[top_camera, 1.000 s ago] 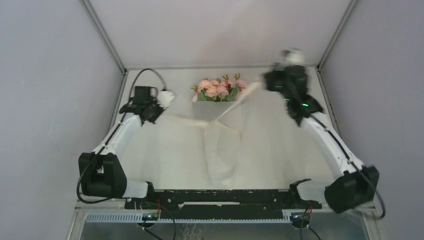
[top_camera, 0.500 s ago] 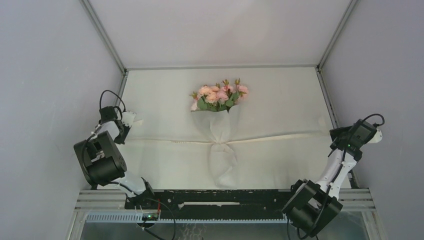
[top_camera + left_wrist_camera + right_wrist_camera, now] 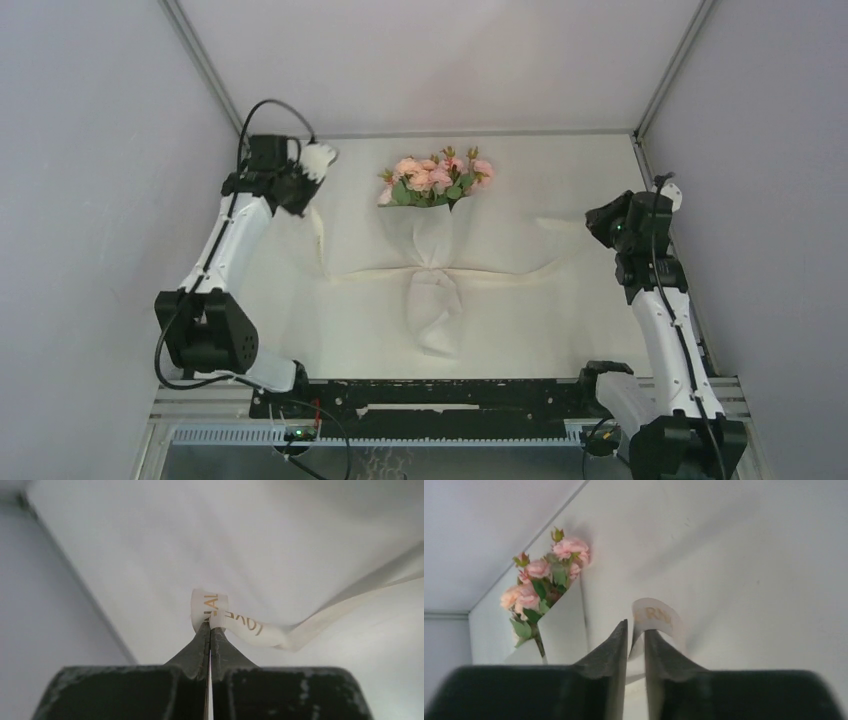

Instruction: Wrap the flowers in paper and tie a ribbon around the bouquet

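Left gripper (image 3: 210, 625) is clamped on one printed end of the ribbon (image 3: 300, 630), raised at the far left. Mid-table lies the bouquet (image 3: 435, 235), the ribbon crossing its pinched waist. Right gripper (image 3: 636, 627) is nearly closed on the other end. Judged best: pull both ends evenly outward, keeping the knot on that waist

The bouquet (image 3: 432, 228) lies between left claw (image 3: 210, 628) and right claw (image 3: 636, 630), the ribbon (image 3: 372, 275) across its waist
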Robot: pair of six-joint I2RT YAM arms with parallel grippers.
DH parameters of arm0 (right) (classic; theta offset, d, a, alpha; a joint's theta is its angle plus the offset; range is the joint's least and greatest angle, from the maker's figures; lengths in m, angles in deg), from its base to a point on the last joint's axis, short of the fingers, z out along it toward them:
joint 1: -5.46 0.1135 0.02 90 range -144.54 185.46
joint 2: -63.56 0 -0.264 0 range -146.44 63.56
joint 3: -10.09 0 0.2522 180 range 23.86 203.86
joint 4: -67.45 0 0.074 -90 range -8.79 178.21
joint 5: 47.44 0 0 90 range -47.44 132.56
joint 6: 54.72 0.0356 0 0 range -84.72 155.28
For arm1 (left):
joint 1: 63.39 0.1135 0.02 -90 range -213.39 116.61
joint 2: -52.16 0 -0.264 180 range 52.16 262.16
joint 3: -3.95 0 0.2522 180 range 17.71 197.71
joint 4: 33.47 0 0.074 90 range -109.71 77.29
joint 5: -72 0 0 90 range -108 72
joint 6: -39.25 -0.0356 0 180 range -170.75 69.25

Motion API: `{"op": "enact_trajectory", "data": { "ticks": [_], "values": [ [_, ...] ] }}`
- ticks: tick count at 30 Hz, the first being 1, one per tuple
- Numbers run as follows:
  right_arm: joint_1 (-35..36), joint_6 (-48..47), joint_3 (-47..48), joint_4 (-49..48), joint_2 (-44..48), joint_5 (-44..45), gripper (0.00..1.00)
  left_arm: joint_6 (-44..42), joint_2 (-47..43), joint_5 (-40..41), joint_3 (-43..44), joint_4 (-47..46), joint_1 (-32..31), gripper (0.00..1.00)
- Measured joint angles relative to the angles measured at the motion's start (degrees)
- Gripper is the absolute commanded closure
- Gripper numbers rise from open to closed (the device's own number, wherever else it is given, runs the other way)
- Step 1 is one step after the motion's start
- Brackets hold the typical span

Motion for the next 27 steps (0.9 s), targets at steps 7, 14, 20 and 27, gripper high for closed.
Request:
{"op": "enact_trajectory", "data": {
  "ticks": [7,14,20,27],
  "values": [
    [3.7,0.7,8.0,16.7,-4.7,8.2,0.00,9.1,-8.1,-18.2,24.3,10.5,-21.0,1.00],
    [18.5,-7.1,4.2,8.2,1.6,0.9,0.00,16.6,-15.3,-28.4,35.6,16.3,-24.6,1.00],
    [55.6,-28.3,0.7,-19.9,-2.5,-9.6,0.00,19.0,-16.2,-29.6,35.8,20.4,-24.9,1.00],
    [61.9,-37.1,4.4,-40.9,-29.1,-13.1,0.00,20.1,-16.2,-28.2,35.7,22.6,-24.9,1.00]
  ]
}}
